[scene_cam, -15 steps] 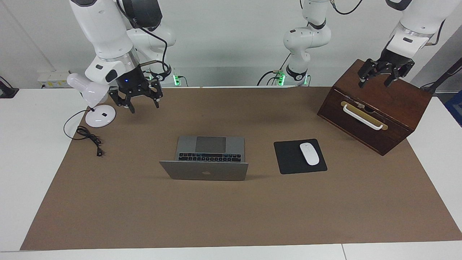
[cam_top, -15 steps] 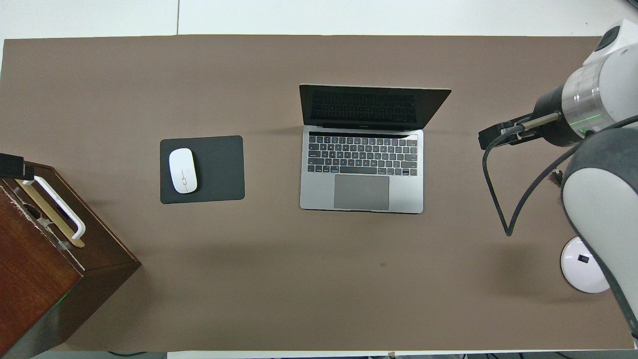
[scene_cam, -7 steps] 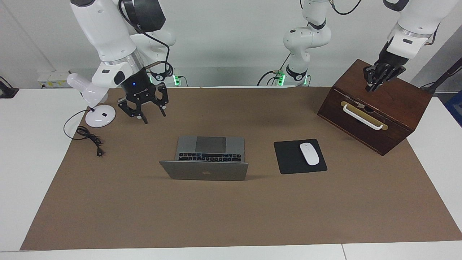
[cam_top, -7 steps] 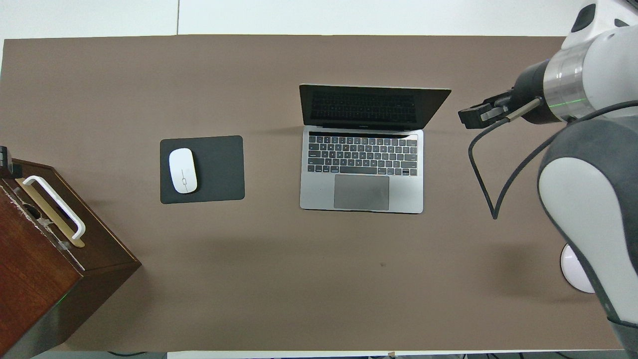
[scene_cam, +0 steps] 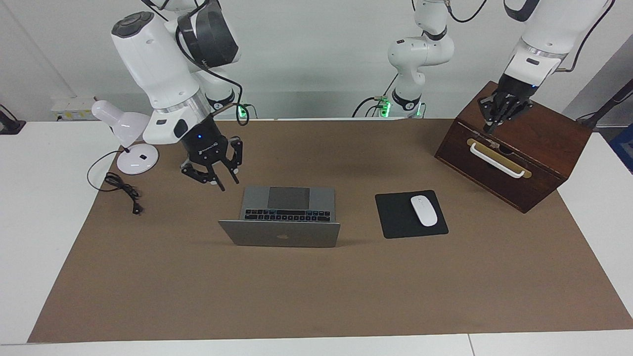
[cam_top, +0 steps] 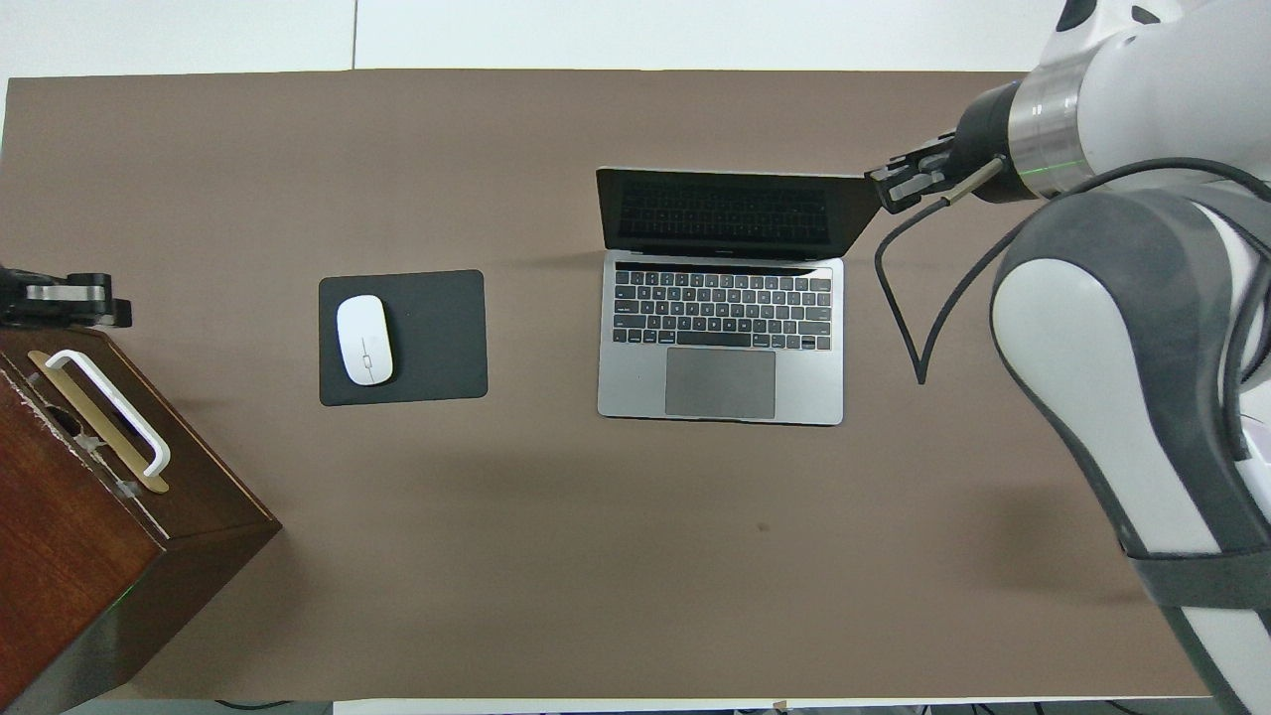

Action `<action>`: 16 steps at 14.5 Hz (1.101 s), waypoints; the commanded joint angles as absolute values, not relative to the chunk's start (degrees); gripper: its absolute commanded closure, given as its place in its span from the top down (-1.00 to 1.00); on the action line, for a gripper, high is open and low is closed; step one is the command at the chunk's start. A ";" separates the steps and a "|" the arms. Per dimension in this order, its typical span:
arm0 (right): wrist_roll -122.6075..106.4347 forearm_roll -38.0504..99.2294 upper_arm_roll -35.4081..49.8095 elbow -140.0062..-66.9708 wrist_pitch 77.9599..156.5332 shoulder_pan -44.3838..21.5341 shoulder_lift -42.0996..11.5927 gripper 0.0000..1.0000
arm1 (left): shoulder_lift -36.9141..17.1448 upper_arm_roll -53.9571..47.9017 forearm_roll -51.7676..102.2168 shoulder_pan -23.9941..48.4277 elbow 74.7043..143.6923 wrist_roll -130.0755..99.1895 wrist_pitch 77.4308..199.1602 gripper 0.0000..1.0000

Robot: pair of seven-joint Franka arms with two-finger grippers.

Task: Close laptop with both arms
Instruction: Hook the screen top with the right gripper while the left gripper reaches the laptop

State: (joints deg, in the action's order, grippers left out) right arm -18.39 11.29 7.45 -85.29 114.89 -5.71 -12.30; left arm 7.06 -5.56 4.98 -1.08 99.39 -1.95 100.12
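The silver-grey laptop [scene_cam: 288, 199] [cam_top: 720, 382] stands open mid-table, its lid [scene_cam: 279, 236] with the dark apple logo raised and the black keys showing. My right gripper [scene_cam: 228, 185] [cam_top: 894, 185] hangs in the air beside the laptop at the right arm's end of the table, touching nothing. Its fingers stand a little apart and hold nothing. From overhead it sits by the screen's corner. My left gripper [scene_cam: 490, 127] [cam_top: 99, 303] is shut and empty over the wooden box's top edge, above the handle.
A wooden box [scene_cam: 539, 143] [cam_top: 89, 536] with a white handle [scene_cam: 496, 159] stands at the left arm's end. A white mouse [scene_cam: 424, 210] lies on a black mouse pad [scene_cam: 393, 217] beside the laptop. A white lamp [scene_cam: 129, 129] and a black cable [scene_cam: 123, 189] sit at the right arm's end.
The right gripper has come down from near the lamp toward the laptop, its fingers drawing closer. The left gripper went from open to shut and shifted over the box toward its handle.
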 commanded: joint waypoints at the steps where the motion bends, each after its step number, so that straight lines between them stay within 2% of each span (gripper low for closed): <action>1: -19.25 12.74 9.14 -77.02 115.75 -5.36 -19.49 -1.00 | 12.82 -5.01 6.94 3.68 110.97 -2.29 111.66 -1.00; 4: -13.82 12.74 9.23 -69.81 115.66 -5.88 -26.00 -1.00 | 17.74 -5.01 8.70 8.16 122.31 -2.29 124.41 -1.00; 7: -11.09 12.13 9.05 -68.38 115.40 -6.94 -28.47 -1.00 | 21.79 -5.01 8.70 12.55 131.28 -2.29 134.01 -1.00; 11: -6.00 11.08 8.88 -66.01 114.87 -7.47 -31.37 -1.00 | 22.41 -5.01 8.70 18.09 136.31 -2.55 142.01 -1.00; 14: -0.10 11.07 8.88 -62.93 115.83 -7.82 -35.15 -1.00 | 21.45 -5.01 8.79 21.44 139.91 -3.16 149.57 -1.00; 16: 2.01 10.99 8.96 -62.93 116.28 -8.52 -35.77 -1.00 | 20.22 -5.01 8.79 22.23 140.89 -3.16 152.65 -1.00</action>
